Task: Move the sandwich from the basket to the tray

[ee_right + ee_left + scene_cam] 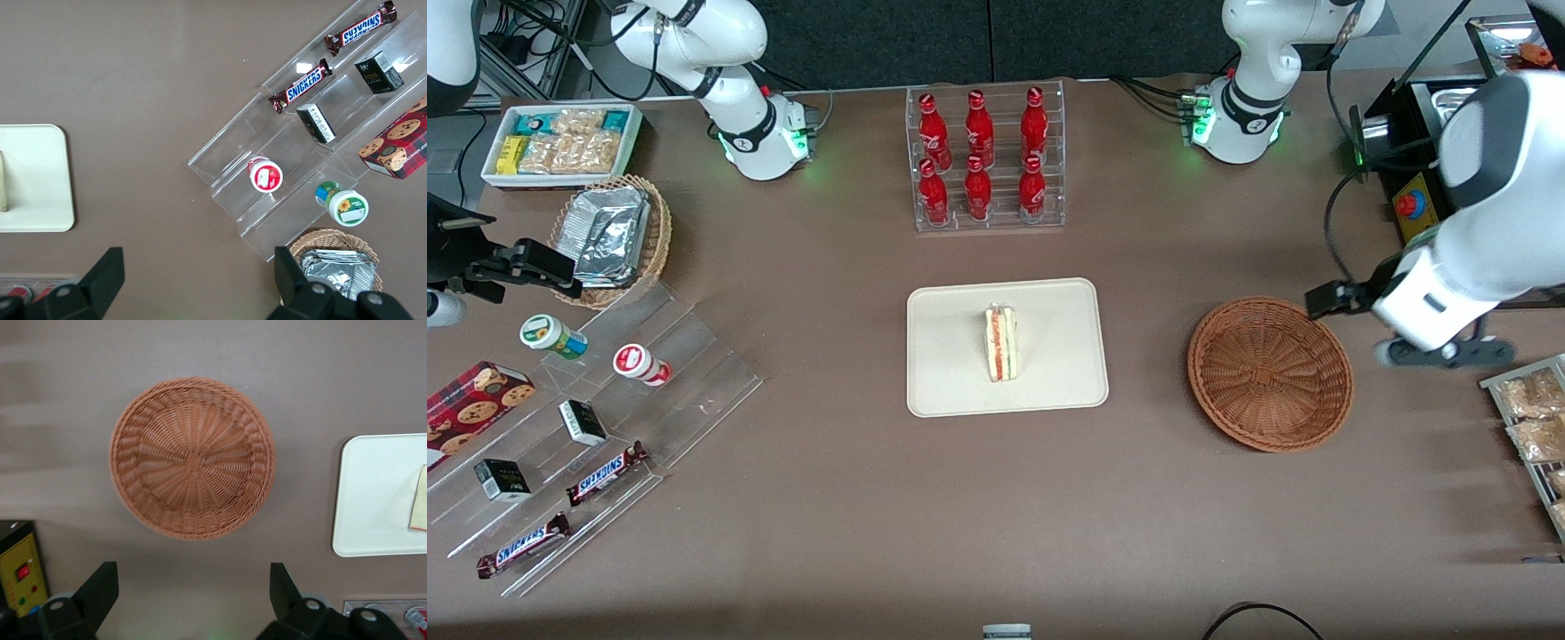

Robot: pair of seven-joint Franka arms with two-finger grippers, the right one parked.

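**Wicker empty, sandwich already on the tray**

Wicker is all you see in the basket (1270, 373): its woven floor is bare in both the front and left wrist views. The sandwich (1001, 342) lies on the tray (943, 391), near the tray's middle, its long axis running from the edge nearer the bottle rack (987, 160) toward the edge nearer the front camera, with the red and pale filling facing up.

Your pincer (193, 593) hangs above the worktop (854, 498) just outside the basket's rim, on the side away from the tray, fingers (100, 587) spread wide and holding nothing. So, taking the basket as your landmark, the pincer sits on one side of it and the sandwich well apart on the other.

Judged from how things lie, the placing looks done. No further reach toward the sandwich seems called for; if anything, you would only lift clear, minding the basket's rim beneath the fingers.
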